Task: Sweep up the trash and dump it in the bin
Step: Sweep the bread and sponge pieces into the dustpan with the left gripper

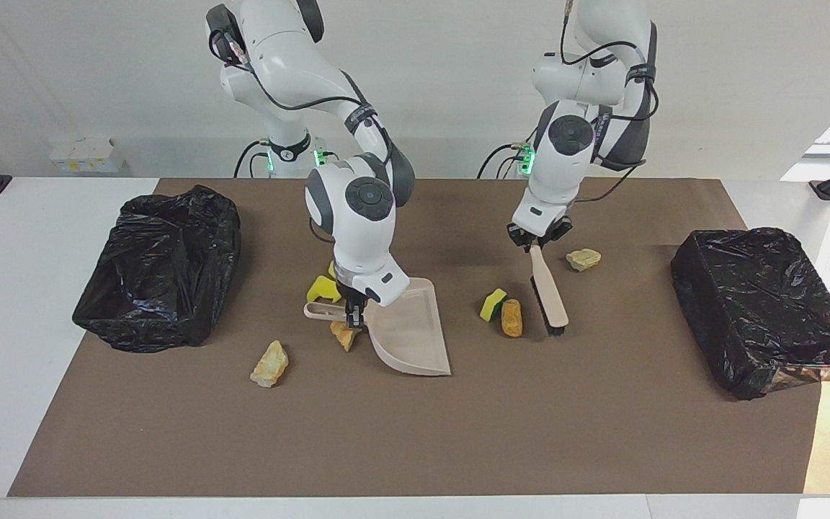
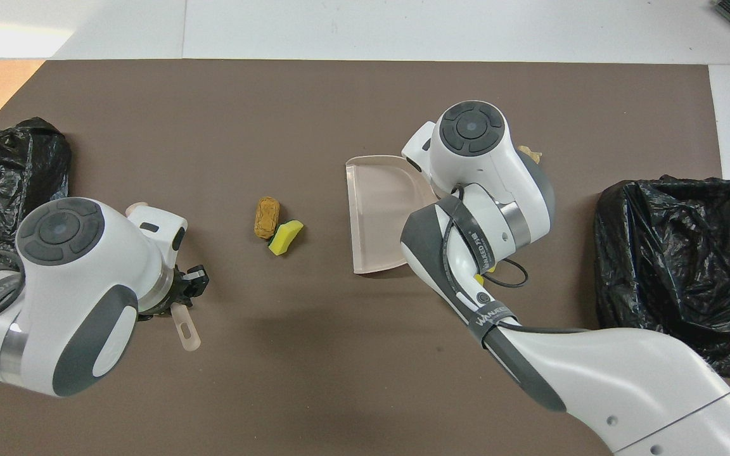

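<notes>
My right gripper [image 1: 352, 316] is shut on the handle of the pale dustpan [image 1: 409, 333], whose mouth faces the left arm's end and rests on the mat. My left gripper [image 1: 539, 242] is shut on the handle of a beige brush [image 1: 549, 292], which is held up above the mat. Of the trash, a yellow sponge piece [image 1: 493, 304] and a tan chunk [image 1: 511, 318] lie between brush and dustpan [image 2: 381, 221], apart from both. A pale chunk [image 1: 583, 258] lies beside the brush handle. A yellow piece [image 1: 323, 288], a tan chunk [image 1: 344, 336] and a pale chunk [image 1: 269, 364] lie by the dustpan handle.
A bin lined with a black bag [image 1: 163, 267] stands at the right arm's end of the brown mat. Another black-lined bin [image 1: 768, 310] stands at the left arm's end. In the overhead view the right arm covers the dustpan handle and the trash beside it.
</notes>
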